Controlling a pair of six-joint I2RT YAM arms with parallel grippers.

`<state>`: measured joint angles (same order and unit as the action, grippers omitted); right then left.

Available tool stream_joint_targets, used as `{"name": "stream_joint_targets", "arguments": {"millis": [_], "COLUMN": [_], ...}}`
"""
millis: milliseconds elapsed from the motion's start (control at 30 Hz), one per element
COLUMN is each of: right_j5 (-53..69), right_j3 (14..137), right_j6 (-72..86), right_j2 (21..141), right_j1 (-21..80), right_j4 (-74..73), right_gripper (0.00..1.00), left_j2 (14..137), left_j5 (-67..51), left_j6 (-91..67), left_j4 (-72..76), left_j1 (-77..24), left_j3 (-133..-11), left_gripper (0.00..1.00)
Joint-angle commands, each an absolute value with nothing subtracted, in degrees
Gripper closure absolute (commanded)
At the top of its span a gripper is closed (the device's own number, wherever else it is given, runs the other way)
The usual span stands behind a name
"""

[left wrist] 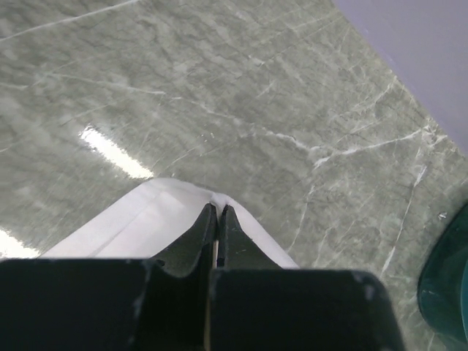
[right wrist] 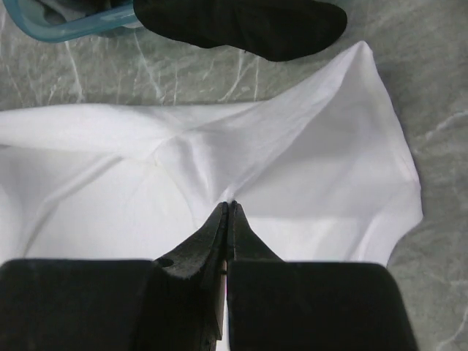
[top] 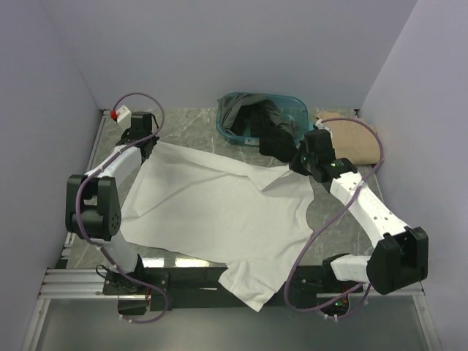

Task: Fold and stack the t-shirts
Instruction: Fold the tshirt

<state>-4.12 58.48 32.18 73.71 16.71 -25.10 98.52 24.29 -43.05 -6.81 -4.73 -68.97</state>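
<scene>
T-shirt [top: 219,212], white, lies spread over tabletop [left wrist: 219,88]; I've got both hands clamped on its far edge.
L hand [left wrist: 219,208] is pinched shut on a hemmed corner and R hand [right wrist: 228,206] on a raised ridge nr the sleeve, prob. to hold the cloth taut for a fold. Fabric looks thin, soft and creased; the tabletop is glossy grey marble-look. Black tee [right wrist: 241,22] spills from teal basket [right wrist: 73,29]; tan tee [top: 358,142] sits far right.

No legible writing anywhere.
The white t-shirt [top: 219,212], the teal basket [top: 225,130] and the marble tabletop [top: 190,124] carry no readable lettering, label, brand or number.
</scene>
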Motion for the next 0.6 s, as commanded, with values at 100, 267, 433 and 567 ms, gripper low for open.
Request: {"name": "stream_joint_targets", "arguments": {"millis": [100,267,433,567], "right_j5": [-7.0,-5.5,-4.9,-4.6], "right_j3": [57.7,56.5,55.3,54.5], "right_j6": [33.2,33.3,33.8,34.6], "right_j2": [66.8,63.8,62.1,59.9], "right_j1": [17.4,18.0,19.4,20.7], "right_j4": [-29.5,-31.2,-34.1,-36.9], "right_gripper": [1.00,1.00,0.99,0.98], "left_j2": [89.5,88.0,87.7,85.6], "left_j5": [27.8,27.9,26.1,27.0], "left_j6": [-46.0,-46.2,-46.2,-45.9], "left_j4": [-11.2,-19.9,-24.8,-26.6], "left_j1": [-4.4,-4.4,-4.4,-4.4], "left_j3": [-65.8,-65.6,-64.6,-63.4], "left_gripper": [0.99,0.99,0.99,0.99]}}
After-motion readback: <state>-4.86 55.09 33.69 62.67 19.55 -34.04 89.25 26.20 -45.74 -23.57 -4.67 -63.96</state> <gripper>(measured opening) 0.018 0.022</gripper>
